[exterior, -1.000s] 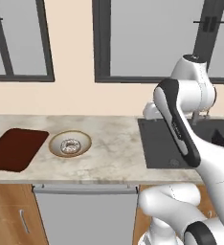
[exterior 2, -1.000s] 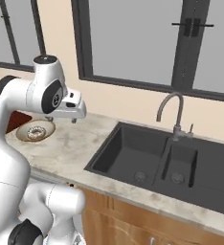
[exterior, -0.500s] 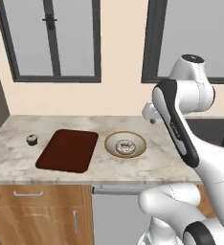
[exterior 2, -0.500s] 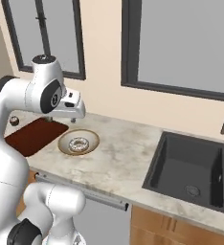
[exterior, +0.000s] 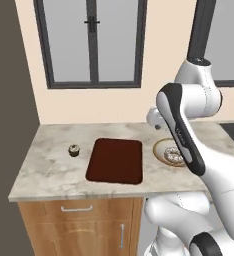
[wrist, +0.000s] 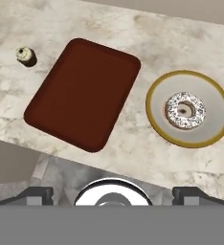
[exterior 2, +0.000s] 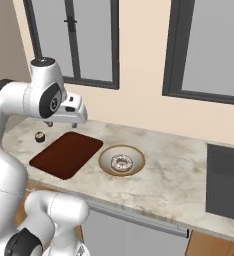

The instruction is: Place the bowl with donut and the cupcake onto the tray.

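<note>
nothing is placed yet: below the claw (wrist: 112, 194), its dark fingertips spread wide and empty, the flat reddish-brown tray (wrist: 83, 93) is bare; the gold-rimmed cream bowl (wrist: 189, 136) holding the speckled glazed donut (wrist: 184, 110) and the tiny dark-based cupcake (wrist: 26, 56) flank the tray on the marbled counter (wrist: 133, 148).

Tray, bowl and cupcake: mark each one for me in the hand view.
tray (wrist: 83, 93), hand view, middle of its dark floor
bowl (wrist: 157, 107), hand view, cream inside beside the donut
cupcake (wrist: 25, 55), hand view, its pale top

Marble counter (exterior: 54, 170) over wooden cabinets (exterior: 74, 230); peach wall (exterior: 29, 75), dark-framed windows (exterior: 91, 42) upper frame; black sink (exterior 2: 226, 180) right edge.
</note>
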